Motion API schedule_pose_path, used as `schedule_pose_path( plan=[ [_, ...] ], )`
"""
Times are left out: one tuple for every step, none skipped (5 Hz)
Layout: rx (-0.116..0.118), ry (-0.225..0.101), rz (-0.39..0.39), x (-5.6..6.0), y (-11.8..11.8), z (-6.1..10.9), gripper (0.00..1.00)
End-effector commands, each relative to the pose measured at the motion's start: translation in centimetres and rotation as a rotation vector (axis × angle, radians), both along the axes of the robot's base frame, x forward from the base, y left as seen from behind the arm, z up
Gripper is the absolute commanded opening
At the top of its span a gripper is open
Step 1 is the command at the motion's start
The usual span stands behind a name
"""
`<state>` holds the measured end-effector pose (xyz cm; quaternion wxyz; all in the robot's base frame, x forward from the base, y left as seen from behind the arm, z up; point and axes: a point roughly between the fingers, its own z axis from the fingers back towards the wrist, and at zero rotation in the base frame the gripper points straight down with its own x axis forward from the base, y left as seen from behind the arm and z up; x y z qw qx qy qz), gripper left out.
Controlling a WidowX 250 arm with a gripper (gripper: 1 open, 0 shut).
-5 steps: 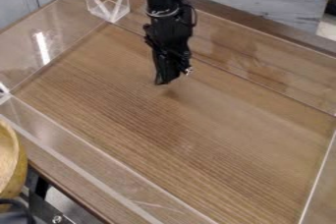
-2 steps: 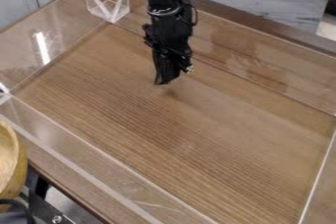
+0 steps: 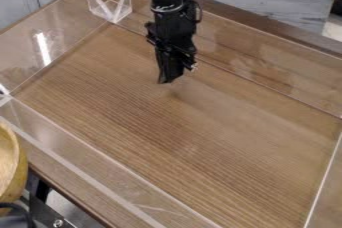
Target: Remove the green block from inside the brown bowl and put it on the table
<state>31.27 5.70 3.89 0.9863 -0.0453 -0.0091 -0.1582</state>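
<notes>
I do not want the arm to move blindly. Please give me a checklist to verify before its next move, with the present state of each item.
1. Gripper shut: ok, the tips are together.
2. Gripper pointing down over the table: ok.
3. Green block in view: not ok, none is seen.
4. Brown bowl found: cannot tell; only a tan curved rim shows at the lower left edge, outside the clear acrylic wall.
5. Block held in gripper: no; nothing green shows at the tips.

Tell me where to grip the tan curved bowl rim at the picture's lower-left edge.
Probably pinch the tan curved bowl rim from above, straddling it. Only that thin upright arc shows, and it lies outside the clear acrylic wall.
</notes>
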Motion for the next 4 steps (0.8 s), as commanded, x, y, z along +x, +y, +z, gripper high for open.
schedule_pose_path(
  plan=[
    [0.014,-0.051,0.001,1.26,0.23,1.40,0.00],
    [0.013,-0.047,0.007,1.34,0.27,1.37,0.00],
    [0.011,-0.042,0.013,1.40,0.31,1.36,0.00],
    [0.008,-0.037,0.019,1.44,0.35,1.36,0.00]
  ],
)
